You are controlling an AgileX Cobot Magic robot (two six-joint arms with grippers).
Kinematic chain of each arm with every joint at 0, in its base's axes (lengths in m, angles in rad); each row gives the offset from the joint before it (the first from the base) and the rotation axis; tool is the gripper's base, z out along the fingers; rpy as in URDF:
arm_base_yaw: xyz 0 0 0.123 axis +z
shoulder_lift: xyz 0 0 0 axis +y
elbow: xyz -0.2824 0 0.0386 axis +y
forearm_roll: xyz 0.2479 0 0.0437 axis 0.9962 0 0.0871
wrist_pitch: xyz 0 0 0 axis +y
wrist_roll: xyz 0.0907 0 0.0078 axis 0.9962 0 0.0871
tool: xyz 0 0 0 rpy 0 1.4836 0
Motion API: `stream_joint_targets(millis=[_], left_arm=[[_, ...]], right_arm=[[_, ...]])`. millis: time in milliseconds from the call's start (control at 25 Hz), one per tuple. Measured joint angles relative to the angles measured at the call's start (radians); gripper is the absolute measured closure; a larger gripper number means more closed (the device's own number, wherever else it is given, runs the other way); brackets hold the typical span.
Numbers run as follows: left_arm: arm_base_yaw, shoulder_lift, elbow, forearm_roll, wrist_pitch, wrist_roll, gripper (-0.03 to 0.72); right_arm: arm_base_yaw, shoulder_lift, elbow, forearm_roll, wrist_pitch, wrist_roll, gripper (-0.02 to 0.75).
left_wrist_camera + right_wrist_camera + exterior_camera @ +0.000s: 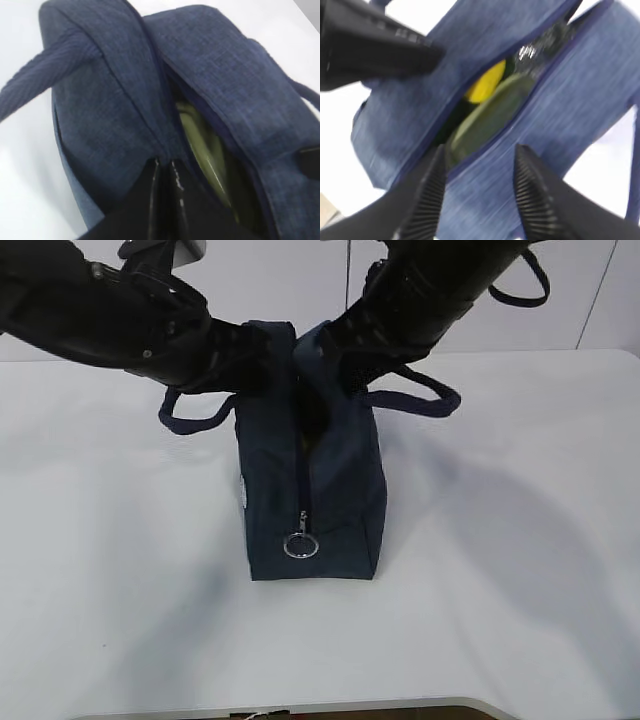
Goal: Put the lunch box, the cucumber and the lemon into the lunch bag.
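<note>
The navy lunch bag (310, 490) stands upright mid-table with its top zipper open. My left gripper (262, 365) is shut on the left rim of the lunch bag (100, 100), jaws (162, 162) pinched on the fabric. Through the opening, the lunch box's sage-green lid (200, 140) shows inside. In the right wrist view the lemon (485, 82) lies inside beside the lunch box lid (490, 117). My right gripper (480, 150) is just starting to open at the bag's right rim. In the exterior view the right gripper (335, 360) is at the bag's top. The cucumber is hidden.
The zipper's ring pull (300, 545) hangs at the bag's near end. Loop handles droop to the left (195, 415) and right (420, 395). Silver lining (535, 47) glints in the opening. The white table (520, 570) extends all round the bag.
</note>
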Motion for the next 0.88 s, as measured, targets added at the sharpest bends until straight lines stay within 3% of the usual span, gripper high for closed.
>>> stream_joint_targets(millis=[240, 320, 880], left_arm=[[0.000, 0.015, 0.000, -0.004, -0.001, 0.000, 0.701], [0.000, 0.016, 0.000, -0.004, -0.001, 0.000, 0.701], [0.000, 0.016, 0.000, -0.005, -0.003, 0.000, 0.701]], right_arm=[[0.000, 0.000, -0.062, 0.009, 0.051, -0.012, 0.413], [0.000, 0.000, -0.072, 0.009, 0.089, -0.014, 0.371], [0.000, -0.129, -0.048, 0.110, 0.182, -0.144, 0.346]])
